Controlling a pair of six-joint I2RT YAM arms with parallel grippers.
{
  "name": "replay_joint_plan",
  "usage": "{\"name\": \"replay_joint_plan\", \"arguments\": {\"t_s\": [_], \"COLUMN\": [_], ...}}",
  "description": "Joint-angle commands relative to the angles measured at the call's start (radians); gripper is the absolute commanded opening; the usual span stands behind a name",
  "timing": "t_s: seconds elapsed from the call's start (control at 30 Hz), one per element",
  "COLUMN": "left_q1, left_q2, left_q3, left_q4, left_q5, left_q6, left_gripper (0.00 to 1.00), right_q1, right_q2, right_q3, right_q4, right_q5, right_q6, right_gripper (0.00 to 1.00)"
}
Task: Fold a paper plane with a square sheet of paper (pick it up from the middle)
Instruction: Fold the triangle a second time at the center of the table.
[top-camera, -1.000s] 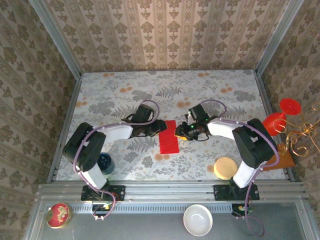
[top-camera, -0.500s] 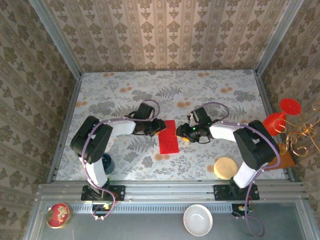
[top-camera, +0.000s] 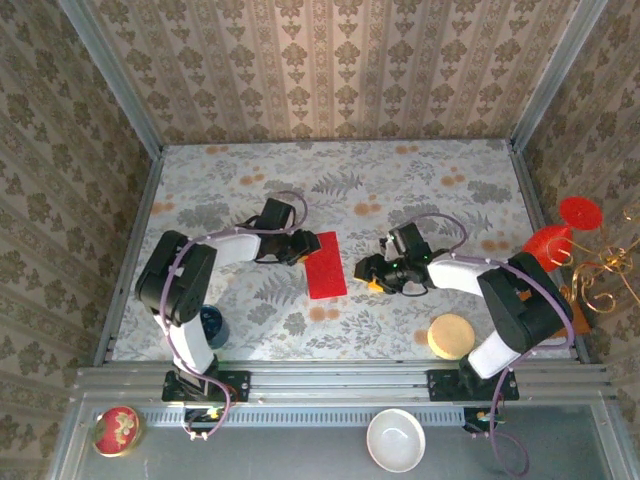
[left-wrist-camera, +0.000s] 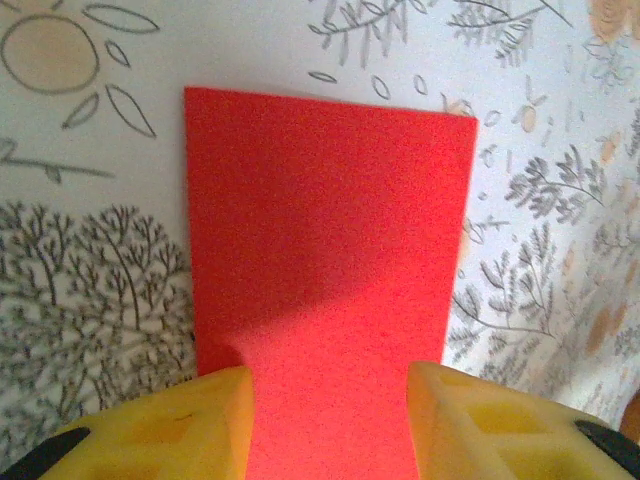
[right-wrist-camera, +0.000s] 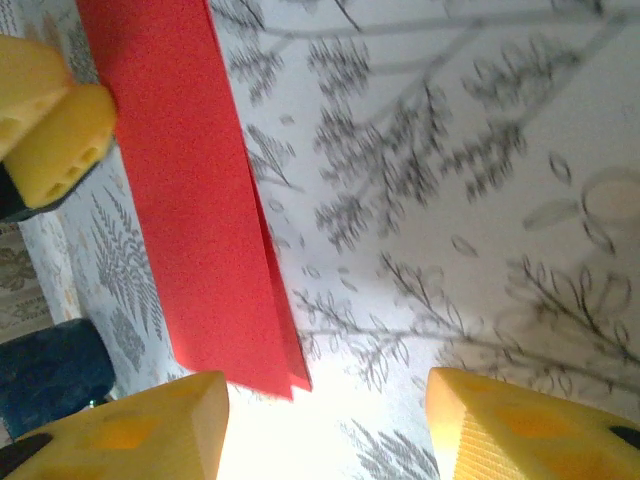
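Observation:
The red sheet of paper (top-camera: 323, 265) lies flat mid-table, folded in half into a narrow rectangle. In the right wrist view its two layers (right-wrist-camera: 190, 200) show slightly offset at the near corner. My left gripper (top-camera: 300, 247) sits at the paper's upper left end, open. In the left wrist view its yellow fingers (left-wrist-camera: 150, 430) straddle the paper (left-wrist-camera: 330, 230), which runs between them on the table. My right gripper (top-camera: 368, 272) is open just right of the paper, apart from it, with bare tablecloth between its fingertips (right-wrist-camera: 325, 430). The left gripper's fingers (right-wrist-camera: 50, 130) appear there too.
A dark blue cup (top-camera: 210, 323) stands near the left arm's base. A tan round disc (top-camera: 451, 336) lies at the front right. Red glasses (top-camera: 560, 235) and gold wire (top-camera: 600, 275) sit at the right edge. A white bowl (top-camera: 394, 440) and a red tin (top-camera: 117, 430) rest on the front ledge.
The paper has slid left and a little away. The left gripper drew back leftward with it. The right gripper came off the paper's right edge and moved slightly nearer.

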Motion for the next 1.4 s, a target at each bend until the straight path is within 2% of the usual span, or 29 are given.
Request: {"name": "replay_joint_plan", "arguments": {"t_s": [0.0, 0.17, 0.37, 0.7, 1.37], "left_q1": [-0.018, -0.032, -0.031, -0.018, -0.022], "left_q2": [-0.098, -0.109, -0.038, -0.009, -0.016], "left_q3": [-0.051, -0.111, -0.072, -0.175, -0.165], "left_q4": [-0.012, 0.073, 0.057, 0.125, 0.095], "left_q5": [0.011, 0.054, 0.051, 0.053, 0.049], "left_q6": [-0.009, -0.059, -0.06, -0.146, -0.128], "left_gripper": [0.45, 0.45, 0.44, 0.44, 0.44], "right_q1": [0.01, 0.042, 0.074, 0.107, 0.11], "right_q2": [-0.047, -0.062, -0.009, 0.049, 0.121], "right_q3": [-0.022, -0.026, -0.005, -0.007, 0.037], "right_q4": [0.006, -0.014, 0.015, 0.111, 0.213], "right_q5": [-0.045, -0.052, -0.063, -0.102, -0.078], "right_q6": [0.047, 0.059, 0.091, 0.146, 0.168], "right_gripper": [0.54, 0.48, 0.41, 0.39, 0.32]}}
